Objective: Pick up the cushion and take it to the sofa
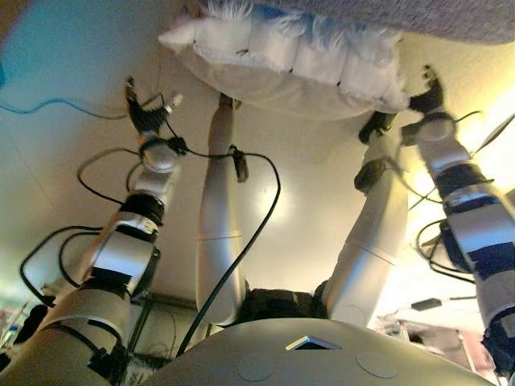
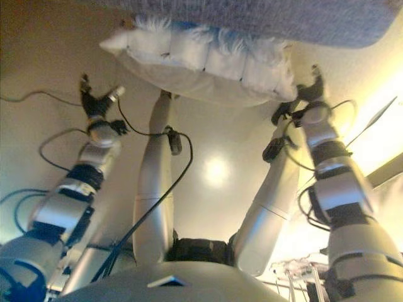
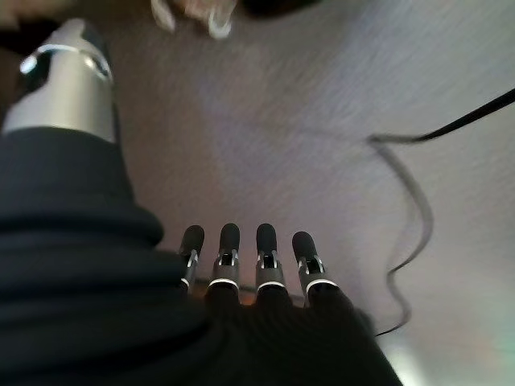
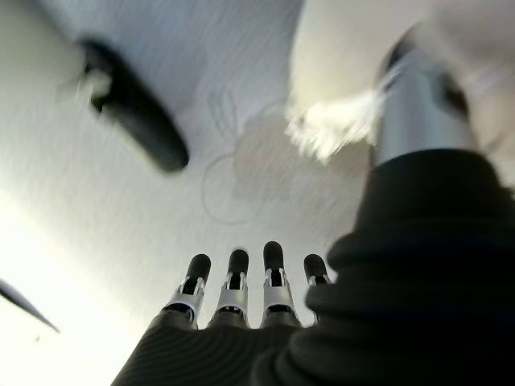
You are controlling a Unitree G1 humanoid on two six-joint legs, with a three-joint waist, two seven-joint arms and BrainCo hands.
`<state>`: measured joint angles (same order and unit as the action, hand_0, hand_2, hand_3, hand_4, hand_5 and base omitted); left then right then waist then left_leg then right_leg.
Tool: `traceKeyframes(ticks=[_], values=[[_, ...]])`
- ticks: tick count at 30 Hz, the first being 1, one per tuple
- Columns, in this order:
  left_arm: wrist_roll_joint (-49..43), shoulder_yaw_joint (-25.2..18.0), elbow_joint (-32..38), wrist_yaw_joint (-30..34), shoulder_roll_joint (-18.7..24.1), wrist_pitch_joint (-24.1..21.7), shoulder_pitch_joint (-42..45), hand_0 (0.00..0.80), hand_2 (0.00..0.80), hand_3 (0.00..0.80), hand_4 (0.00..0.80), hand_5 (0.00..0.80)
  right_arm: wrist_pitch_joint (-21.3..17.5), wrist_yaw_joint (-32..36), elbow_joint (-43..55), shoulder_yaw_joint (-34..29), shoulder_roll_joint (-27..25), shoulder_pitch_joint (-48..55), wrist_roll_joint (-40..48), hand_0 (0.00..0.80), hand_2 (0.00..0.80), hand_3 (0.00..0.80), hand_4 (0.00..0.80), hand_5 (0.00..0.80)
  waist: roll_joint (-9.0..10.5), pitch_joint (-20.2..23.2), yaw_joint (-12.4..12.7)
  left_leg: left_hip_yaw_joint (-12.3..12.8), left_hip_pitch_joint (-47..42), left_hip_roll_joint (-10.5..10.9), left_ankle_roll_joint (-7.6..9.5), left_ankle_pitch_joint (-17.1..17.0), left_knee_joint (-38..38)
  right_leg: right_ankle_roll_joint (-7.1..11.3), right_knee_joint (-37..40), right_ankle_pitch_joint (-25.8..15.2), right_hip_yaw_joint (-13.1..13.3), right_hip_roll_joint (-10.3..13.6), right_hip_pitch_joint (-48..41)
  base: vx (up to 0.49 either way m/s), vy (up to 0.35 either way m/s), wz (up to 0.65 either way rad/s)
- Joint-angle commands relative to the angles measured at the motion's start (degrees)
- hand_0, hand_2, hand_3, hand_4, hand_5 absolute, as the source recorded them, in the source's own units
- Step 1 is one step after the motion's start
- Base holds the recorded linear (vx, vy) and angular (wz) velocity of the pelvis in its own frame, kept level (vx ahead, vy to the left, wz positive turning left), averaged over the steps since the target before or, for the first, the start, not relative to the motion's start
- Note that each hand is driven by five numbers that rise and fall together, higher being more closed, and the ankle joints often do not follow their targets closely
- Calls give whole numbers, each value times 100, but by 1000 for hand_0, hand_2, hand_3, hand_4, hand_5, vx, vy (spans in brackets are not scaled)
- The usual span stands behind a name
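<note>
Head camera looks down at the floor. White cushion [image 1: 298, 68] with a fringed, ribbed upper side lies on the pale floor [image 1: 72, 72] at the far side of the scene, its far edge against the grey fabric sofa [image 2: 302, 19] that runs along the top of both eye views.

Left hand [image 1: 143, 112] hangs over bare floor, well apart from the cushion's left corner. Its wrist view shows the fingers [image 3: 229, 241] straight and side by side, thumb [image 3: 68, 80] standing apart, nothing between them; only greyish floor beyond the tips. Hand is open and empty.

Right hand [image 1: 426, 92] sits just beside the cushion's right end, near the sofa edge. In its wrist view the fingers [image 4: 237, 269] are extended in a row over pale floor, thumb [image 4: 418, 96] off to one side with the cushion's white fringe [image 4: 338, 125] just next to it. Whether the thumb touches the fringe cannot be told. Fingers are not curled round anything; hand is open and holds nothing.

Cushion is held by neither hand; it rests on the floor beside the sofa
</note>
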<state>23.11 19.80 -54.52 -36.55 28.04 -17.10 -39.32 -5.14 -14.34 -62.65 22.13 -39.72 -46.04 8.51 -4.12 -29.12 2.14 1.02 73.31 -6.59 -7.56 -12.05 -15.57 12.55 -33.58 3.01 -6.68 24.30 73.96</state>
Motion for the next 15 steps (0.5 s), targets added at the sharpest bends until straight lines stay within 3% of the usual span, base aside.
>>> traceKeyframes(ticks=[1, 7, 11, 15], values=[[-370, -382, 113, -289, 310, -335, 117, 0, 0, 0, 0, 0, -525, -273, 1015, 15, -131, 1177, -76, 0, 0, 0, 0, 0, 154, -67, -197, -12, 650, -216, 42, 1058, -1160, 61, 1018, -825, 242, -245, 215, 10, 100, -4], [-1320, -145, 485, -238, 763, -232, -321, 0, 0, 0, 0, 0, -533, -572, 3284, 202, -513, 1543, -462, 0, 0, 0, 0, 0, 283, -67, -437, 6, 1223, -277, 10, 1132, -1335, 85, 912, -759, 430, -331, 740, 13, 83, -14], [-2192, 488, 807, 595, 1059, -561, -852, 0, 0, 0, 0, 0, -869, -533, 3984, 250, -868, 1307, -709, 0, 0, 0, 0, 0, 303, -67, -534, -19, 1546, -294, 4, 1179, -1462, 114, 871, -803, 551, -353, 1060, 29, 32, -12], [-2106, 1180, 1073, 1402, 1092, -752, -1185, 0, 0, 0, 0, 0, -1081, -139, 4329, 319, -1135, 1081, -711, 0, 0, 0, 0, 0, 305, -67, -606, 0, 1659, -304, 6, 1214, -1499, 149, 807, -840, 649, -372, 1252, 40, 37, 0]])
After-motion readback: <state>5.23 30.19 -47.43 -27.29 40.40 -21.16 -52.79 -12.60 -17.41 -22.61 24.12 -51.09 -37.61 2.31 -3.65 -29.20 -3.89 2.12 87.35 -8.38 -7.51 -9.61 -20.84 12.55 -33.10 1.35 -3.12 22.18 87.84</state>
